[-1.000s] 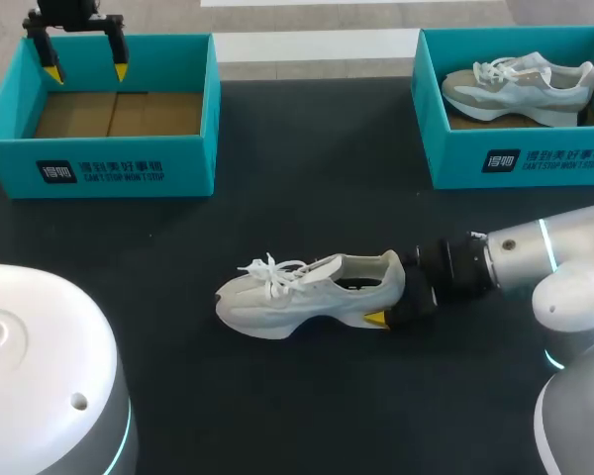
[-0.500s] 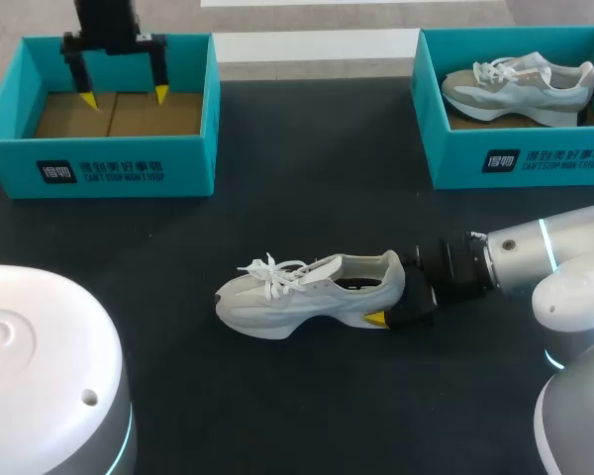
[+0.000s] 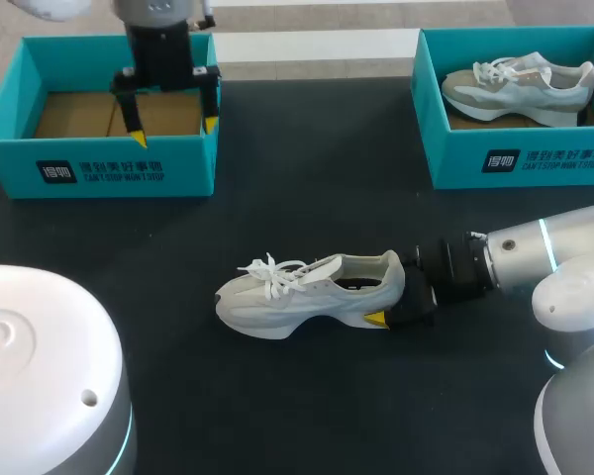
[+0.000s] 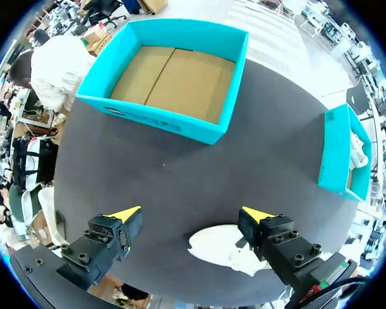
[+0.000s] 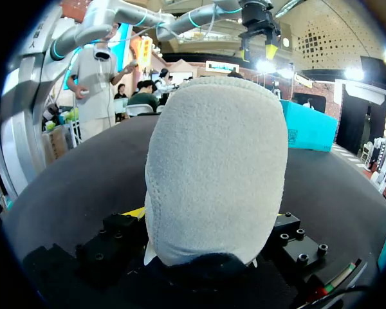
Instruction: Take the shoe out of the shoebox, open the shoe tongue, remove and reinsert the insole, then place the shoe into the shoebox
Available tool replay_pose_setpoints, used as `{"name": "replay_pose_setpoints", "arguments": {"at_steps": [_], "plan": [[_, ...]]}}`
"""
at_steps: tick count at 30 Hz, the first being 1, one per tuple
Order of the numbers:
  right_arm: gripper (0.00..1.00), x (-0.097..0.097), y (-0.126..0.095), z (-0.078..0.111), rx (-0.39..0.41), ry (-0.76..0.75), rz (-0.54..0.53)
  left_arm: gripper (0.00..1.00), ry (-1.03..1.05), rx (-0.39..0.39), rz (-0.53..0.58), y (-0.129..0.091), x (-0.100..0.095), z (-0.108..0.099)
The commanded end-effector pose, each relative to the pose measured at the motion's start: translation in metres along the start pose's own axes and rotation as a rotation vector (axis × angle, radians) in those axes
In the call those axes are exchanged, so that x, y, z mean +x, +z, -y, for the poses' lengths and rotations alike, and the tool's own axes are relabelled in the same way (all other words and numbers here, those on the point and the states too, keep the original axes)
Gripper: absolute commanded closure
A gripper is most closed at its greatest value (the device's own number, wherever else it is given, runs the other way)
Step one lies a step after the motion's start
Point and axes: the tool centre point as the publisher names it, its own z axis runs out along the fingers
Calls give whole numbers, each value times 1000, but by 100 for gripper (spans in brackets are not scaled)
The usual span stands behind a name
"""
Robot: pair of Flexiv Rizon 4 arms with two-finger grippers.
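Beyond the shoe (image 3: 307,292) sits a boxed spare shoe (image 3: 520,87).

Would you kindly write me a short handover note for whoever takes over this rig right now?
Left end effector: open, holding nothing, up in the air by the empty box.
Right end effector: shut on the heel of the shoe, which stands on its sole on the table.
The other shoe sits in the right box.
Done: shoe out of its box.
Left: open the tongue, take the insole out and put it back (no sign of this yet), return the shoe to the box.
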Motion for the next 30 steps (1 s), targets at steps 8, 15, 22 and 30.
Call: {"name": "replay_pose_setpoints", "arguments": {"at_steps": [8, 15, 22, 30], "plan": [[100, 2, 10, 5, 4, 1, -1, 0, 1, 40, -3, 3, 6, -25], [100, 2, 10, 5, 4, 1, -1, 0, 1, 40, -3, 3, 6, -25], [100, 2, 10, 5, 4, 1, -1, 0, 16, 15, -13, 5, 7, -31], [100, 2, 10, 5, 4, 1, -1, 0, 61, -46, -4, 14, 18, -81]]}}
